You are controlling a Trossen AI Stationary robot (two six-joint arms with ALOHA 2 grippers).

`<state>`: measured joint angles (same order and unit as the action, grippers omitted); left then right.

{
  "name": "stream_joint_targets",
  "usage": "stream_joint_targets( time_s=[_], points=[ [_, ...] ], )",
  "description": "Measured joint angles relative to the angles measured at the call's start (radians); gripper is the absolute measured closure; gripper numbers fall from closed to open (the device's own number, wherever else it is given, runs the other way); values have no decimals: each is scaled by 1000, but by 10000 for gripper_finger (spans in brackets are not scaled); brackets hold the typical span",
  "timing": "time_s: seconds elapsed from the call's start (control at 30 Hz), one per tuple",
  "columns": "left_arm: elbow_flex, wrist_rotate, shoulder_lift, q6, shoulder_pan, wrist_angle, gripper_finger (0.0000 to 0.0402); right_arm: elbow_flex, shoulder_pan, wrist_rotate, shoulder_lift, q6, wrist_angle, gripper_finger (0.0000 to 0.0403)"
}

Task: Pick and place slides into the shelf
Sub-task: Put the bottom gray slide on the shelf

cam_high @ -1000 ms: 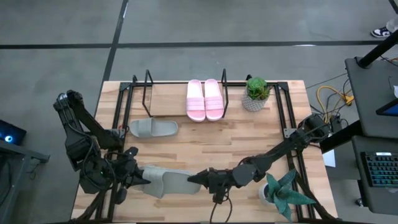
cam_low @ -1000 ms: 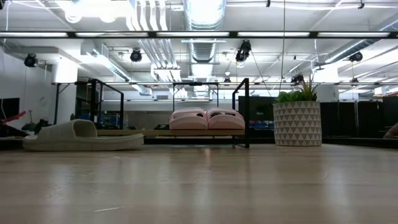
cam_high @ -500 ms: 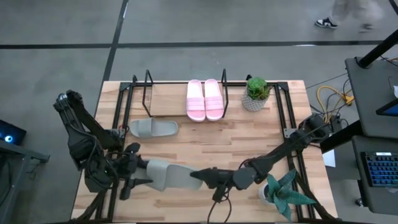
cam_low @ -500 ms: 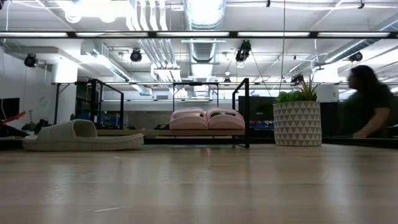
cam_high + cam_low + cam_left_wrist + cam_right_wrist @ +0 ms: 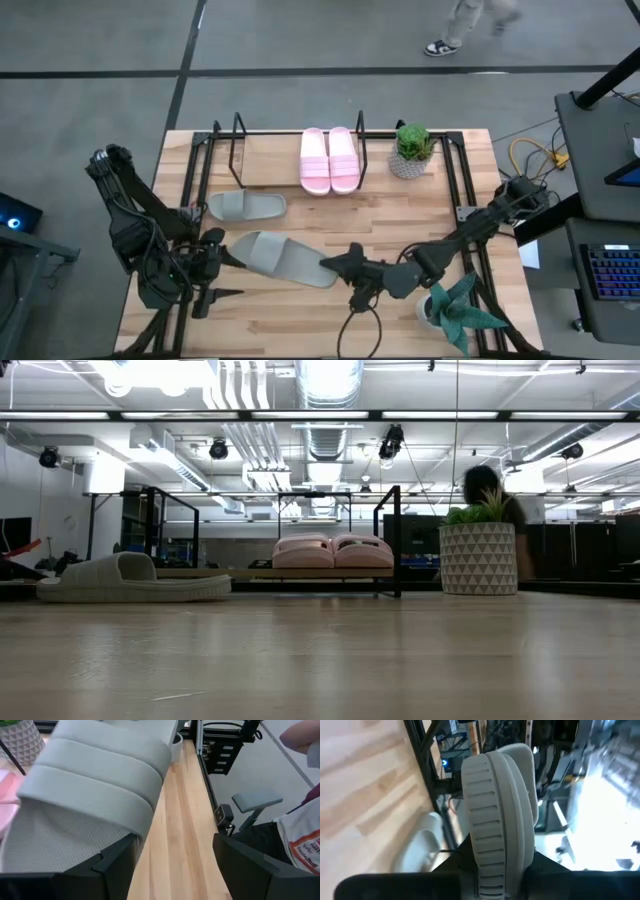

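shelf top centre of table | two slides on its right end | one slide just below its left end | another slide lower centre, between left gripper and right gripper | potted plant right of shelf

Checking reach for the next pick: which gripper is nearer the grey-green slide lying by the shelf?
Left. The left gripper sits just below the loose grey-green slide, open. The right gripper is farther off, shut on the other grey-green slide.
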<state>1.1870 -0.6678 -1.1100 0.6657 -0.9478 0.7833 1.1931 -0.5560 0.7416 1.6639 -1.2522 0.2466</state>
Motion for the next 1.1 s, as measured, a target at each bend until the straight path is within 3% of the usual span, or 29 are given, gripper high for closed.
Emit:
stream_joint_targets(
  time_s=[0.13, 0.27, 0.47, 0.67, 0.83, 1.1],
  points=[
    [0, -51, 3, -52, -1, 29, 157, -10, 2, 14, -29, 155, -40, 354],
    [1, -152, -10, -199, 0, 33, 157, -14, 4, 71, -46, 240, -35, 354],
    [3, -368, -42, -430, 0, 9, 157, -26, 2, 213, -76, 325, -36, 354],
    [6, -620, -133, -702, 5, -29, 157, -27, 7, 240, -85, 389, -39, 354],
    [8, -658, -205, -847, 35, -131, 157, -27, 18, 253, -85, 415, -41, 354],
    [3, -744, -241, -857, 88, -67, 157, -27, 17, 255, -84, 449, -42, 356]
  ],
)
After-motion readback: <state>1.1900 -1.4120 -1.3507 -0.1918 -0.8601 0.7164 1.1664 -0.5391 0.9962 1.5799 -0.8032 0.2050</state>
